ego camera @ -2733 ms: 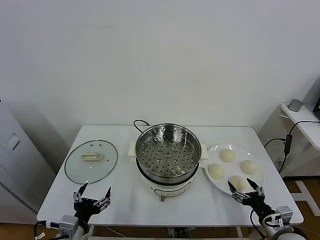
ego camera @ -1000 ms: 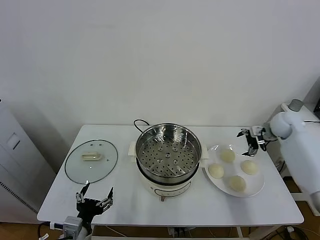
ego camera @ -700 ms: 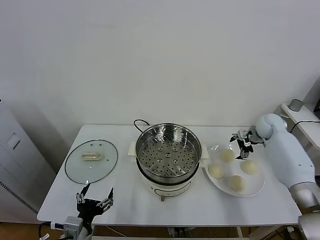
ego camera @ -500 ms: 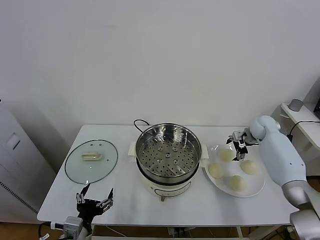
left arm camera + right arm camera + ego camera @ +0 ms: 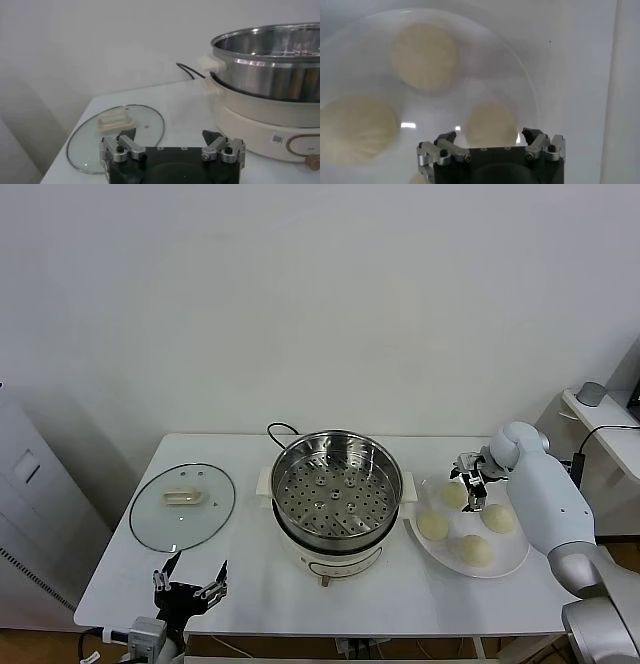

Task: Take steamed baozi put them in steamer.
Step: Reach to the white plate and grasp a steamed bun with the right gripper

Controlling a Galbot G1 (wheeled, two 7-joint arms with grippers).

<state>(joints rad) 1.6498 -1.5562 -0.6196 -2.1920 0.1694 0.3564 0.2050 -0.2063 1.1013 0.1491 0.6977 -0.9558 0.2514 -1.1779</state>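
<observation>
Cream-white dough, soft-looking: that's my worry. Four round cream-white steamed baozi (image 5: 455,495) sit on the flat white plate (image 5: 512,562) at the right end of the white desk (image 5: 250,584), none yet in the round shiny stainless-steel steamer basket (image 5: 337,484) on its white pot base, mid-desk. I've got the right gripper (image 5: 472,481) above the rear bun, jaws spread wide, nothing in them. Wrist cam looks straight down: one bun (image 5: 490,123) lies just ahead of the fingers (image 5: 442,145), two more (image 5: 423,55) (image 5: 356,129) beyond.

Risks as I judge them:
- Jaws not centred over the bun → one finger lands on the dome, dents or tears the skin.
- Squeeze too hard → bun squashes; too light → slips out en route, rolls off the desk.
- Buns sit close together; wide jaws coming down may shove a neighbour toward the plate edge.
- Plate is loose on the desk, could slide if fingers press its surface.
- Steamer wall stands tall; low carry → bun clips the rim.

Left gripper (image 5: 187,589) parked at the near desk edge by the round glass lid (image 5: 182,506), jaws open, empty. Leaving it there.
</observation>
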